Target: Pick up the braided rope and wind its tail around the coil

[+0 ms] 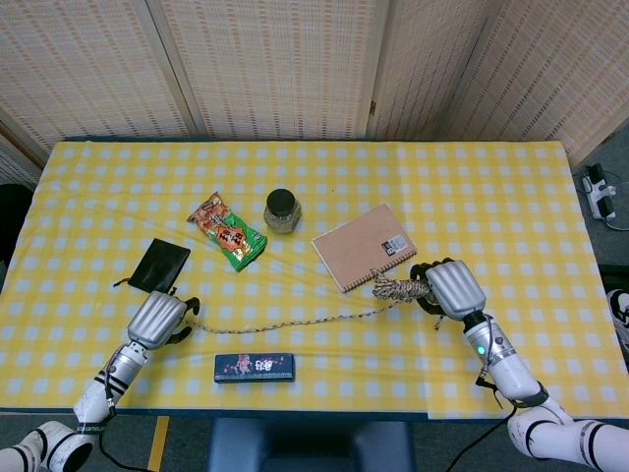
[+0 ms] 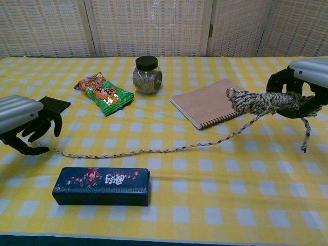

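Gripping the braided rope's coil [image 2: 259, 101] above the counter [image 2: 215, 195]: right robot hand [image 2: 302, 88]. Tail [image 2: 154, 150] trails to left robot hand [image 2: 23, 124] (fingers spread; contact unclear), half hiding black pouch [image 1: 160, 265].

A table covered with a yellow-and-white checked cloth [image 1: 511, 197] carries everything. Near its centre stands a small glass jar with a dark lid [image 1: 282, 210]; just beside it, at about 8 o'clock, lies a green and orange snack packet [image 1: 228, 231]. At 4 o'clock from the jar lies a brown spiral notebook [image 1: 365, 247], turned at an angle. At about 8 o'clock from the packet, towards the left edge, lies a flat black pouch [image 1: 160, 265]. A long dark blue box with printed lettering [image 1: 255, 367] lies near the front edge, at 6 o'clock from the packet. The thin tail of the braided rope [image 1: 285, 323] trails across the cloth between the box and the notebook.
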`<state>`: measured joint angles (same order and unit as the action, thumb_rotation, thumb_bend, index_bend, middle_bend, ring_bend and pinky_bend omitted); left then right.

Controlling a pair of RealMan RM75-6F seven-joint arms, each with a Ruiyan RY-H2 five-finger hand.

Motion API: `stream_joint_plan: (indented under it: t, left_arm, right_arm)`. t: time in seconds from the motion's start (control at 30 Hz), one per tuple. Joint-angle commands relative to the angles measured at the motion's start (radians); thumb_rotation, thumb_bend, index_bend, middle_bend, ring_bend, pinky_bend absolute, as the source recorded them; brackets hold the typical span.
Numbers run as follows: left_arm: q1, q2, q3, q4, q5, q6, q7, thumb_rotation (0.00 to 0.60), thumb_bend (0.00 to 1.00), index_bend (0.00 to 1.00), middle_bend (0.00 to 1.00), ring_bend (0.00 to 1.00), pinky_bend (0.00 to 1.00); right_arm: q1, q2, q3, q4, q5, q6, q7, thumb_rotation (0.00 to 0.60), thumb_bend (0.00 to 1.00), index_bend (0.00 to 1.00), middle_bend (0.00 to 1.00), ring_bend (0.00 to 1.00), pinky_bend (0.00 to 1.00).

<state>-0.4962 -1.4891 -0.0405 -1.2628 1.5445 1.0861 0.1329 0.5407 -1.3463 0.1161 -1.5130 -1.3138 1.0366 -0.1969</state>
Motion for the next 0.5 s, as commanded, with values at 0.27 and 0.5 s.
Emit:
stream_joint_plan:
  t: [0.27,0.5]
  left_arm:
    - [-0.018,-0.009,0.009,0.006,-0.041,-0.049,0.023,0.6,0.38,0.52,0.8,0.76,0.75]
    - [-0.019,-0.004,0.014,-0.002,-0.071,-0.067,0.041,0.6,0.39,0.53,0.8,0.76,0.75]
  right_arm:
    - [0.002,-0.01,-0.005,0.011,0.005,-0.007,0.0,0.6,0.58,0.69,0.58,0.59,0.47]
    - [0.003,-0.014,-0.008,0.016,0.008,-0.011,0.001,0.6,0.58,0.69,0.58,0.59,0.47]
